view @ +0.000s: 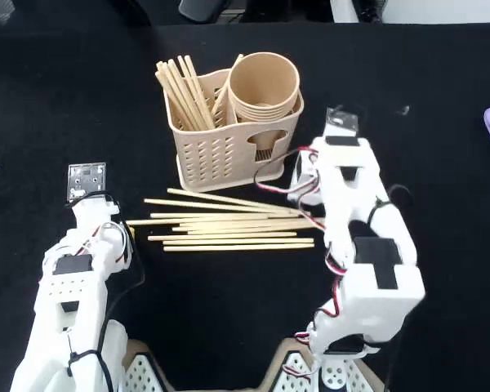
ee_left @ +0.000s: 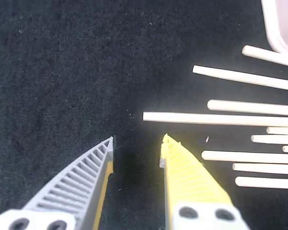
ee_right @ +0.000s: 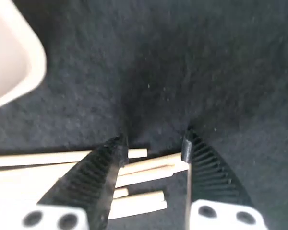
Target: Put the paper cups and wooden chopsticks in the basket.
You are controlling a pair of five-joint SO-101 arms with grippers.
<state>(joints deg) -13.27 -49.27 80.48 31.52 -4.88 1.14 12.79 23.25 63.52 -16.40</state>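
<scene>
Left claw (ee_left: 137, 143) is hanging open just above the black table (view: 57, 98), nothing between its fingers, just beside one end of the loose chopsticks (view: 229, 229). Right claw (ee_right: 154, 143) is part open over their other ends. Beyond the loose sticks, the basket (view: 220, 151) is holding stacked paper cups (view: 264, 82) and a bundle of chopsticks (view: 184, 90).

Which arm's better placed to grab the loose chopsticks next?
Right, likely. The right pincer is open and straddles the ends of the loose chopsticks, and it sits nearer the basket. The left pincer is open too, but over bare cloth, just short of the nearest chopstick end.
</scene>
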